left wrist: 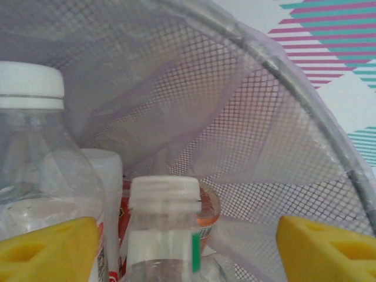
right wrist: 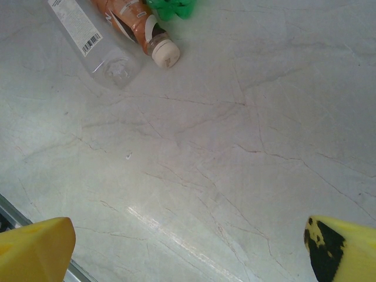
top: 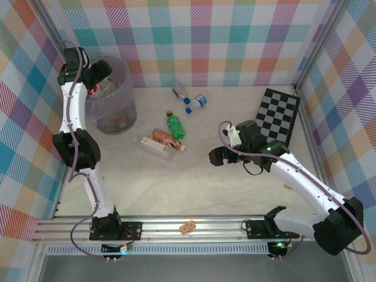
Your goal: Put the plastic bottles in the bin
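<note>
A pale marbled table (top: 235, 194) sits between plaid walls, with the bin (top: 120, 111) at 10 o'clock of the top view. The left gripper (top: 98, 73) hangs over the bin's mouth. In its wrist view the yellow pads (left wrist: 47, 249) stand wide apart and clamp nothing. Below them, white-capped bottles (left wrist: 164, 200) stand packed against the mesh wall (left wrist: 247, 117).

Five bottles are loose on the table. Two blue-capped ones (top: 191, 98) lie near the back wall at 12 o'clock. A cluster of three lies at the centre: green bottle (top: 175, 125), amber bottle (top: 167, 140) and clear bottle (top: 151, 145).

The right gripper (top: 220, 155) hovers well above the table with its jaws fully spread and bare table between its pads (right wrist: 35, 247). It is empty.

The next pick likely turns on this: the cluster lies at about 10 o'clock from the right gripper. That arm is the nearer one, since the left is over the bin. The amber and clear bottles lie side by side, long axes running from 10 to 4 o'clock, and the amber's cap (right wrist: 164, 54) points at the right gripper. Its jaws would need to straddle that axis crosswise — probably taking the amber bottle first.
</note>
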Tool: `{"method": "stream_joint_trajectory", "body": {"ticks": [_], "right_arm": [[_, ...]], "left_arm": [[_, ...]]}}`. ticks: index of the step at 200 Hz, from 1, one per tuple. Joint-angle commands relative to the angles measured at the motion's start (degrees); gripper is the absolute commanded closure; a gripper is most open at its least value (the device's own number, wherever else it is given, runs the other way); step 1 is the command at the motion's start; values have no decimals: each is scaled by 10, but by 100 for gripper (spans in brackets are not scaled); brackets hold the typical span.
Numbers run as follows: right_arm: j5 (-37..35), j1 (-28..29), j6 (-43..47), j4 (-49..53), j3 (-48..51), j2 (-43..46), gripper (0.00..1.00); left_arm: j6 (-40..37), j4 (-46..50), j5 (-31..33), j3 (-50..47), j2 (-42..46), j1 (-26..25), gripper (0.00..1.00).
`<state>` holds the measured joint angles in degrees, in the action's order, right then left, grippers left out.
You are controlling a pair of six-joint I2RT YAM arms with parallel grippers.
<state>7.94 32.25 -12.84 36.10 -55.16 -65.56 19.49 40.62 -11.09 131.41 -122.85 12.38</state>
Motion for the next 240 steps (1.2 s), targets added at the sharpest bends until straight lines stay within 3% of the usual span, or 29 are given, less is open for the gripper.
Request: {"method": "stream_joint_trajectory", "body": {"ticks": [1, 68, 136, 155, 187, 216, 240], "right_arm": [[-1, -2, 1, 2, 8, -4, 0], [-37, -8, -22, 10, -5, -11, 0], [-13, -44, -64, 9, -61, -61, 0], [-11, -52, -84, 10, -97, -95, 0], [5, -71, -134, 25, -191, -190, 0], [8, -76, -166, 55, -318, -301, 0], [-37, -78, -233, 94, -435, -401, 0]], "left_arm": [[-19, 41, 4, 10, 11, 3, 13], [-39, 47, 15, 24, 62, 3, 9], [-99, 71, 43, 1, 173, -3, 4], [-92, 46, 40, -73, 242, -11, 3], [-34, -83, 28, -324, 411, -54, 4], [-30, -97, 75, -455, 505, -155, 5], [-13, -89, 111, -533, 559, -230, 4]]}}
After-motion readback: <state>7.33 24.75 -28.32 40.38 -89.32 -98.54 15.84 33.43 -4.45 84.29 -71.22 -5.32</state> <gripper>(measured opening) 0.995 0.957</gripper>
